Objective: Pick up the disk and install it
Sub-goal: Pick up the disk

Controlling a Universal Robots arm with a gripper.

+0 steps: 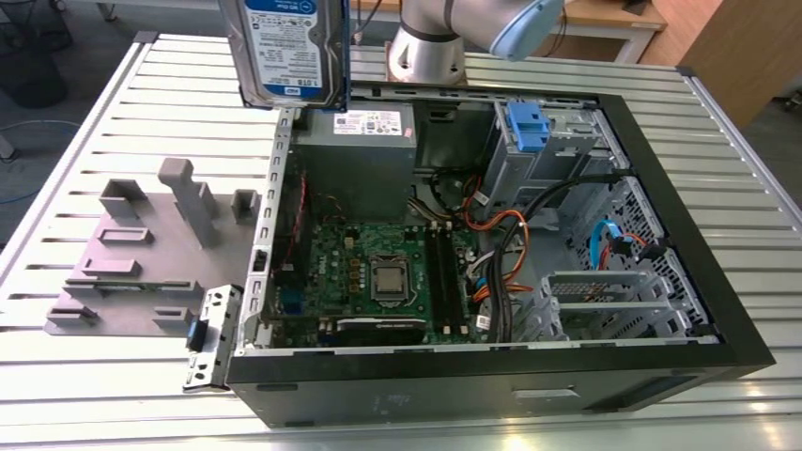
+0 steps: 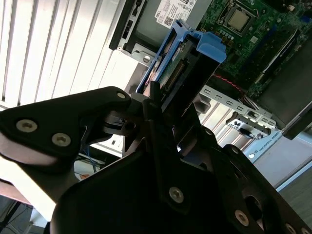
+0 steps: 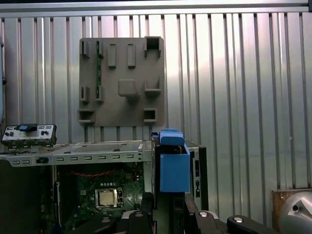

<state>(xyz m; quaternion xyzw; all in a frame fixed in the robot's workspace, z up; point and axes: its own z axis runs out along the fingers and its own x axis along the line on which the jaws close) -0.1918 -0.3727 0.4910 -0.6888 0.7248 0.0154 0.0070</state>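
Slatted aluminium table bearing an open computer case and, to the exterior view's left, a grey moulded fixture. The disk hangs upright in the air above the case's corner, near the power supply; its blue side rails appear in the second wrist view. The gripper is clamped on the disk's end, jaws pressed against its faces. Judged good practice: carry it steadily without tilting, rails kept parallel, well clear of the loose cables and case rim.
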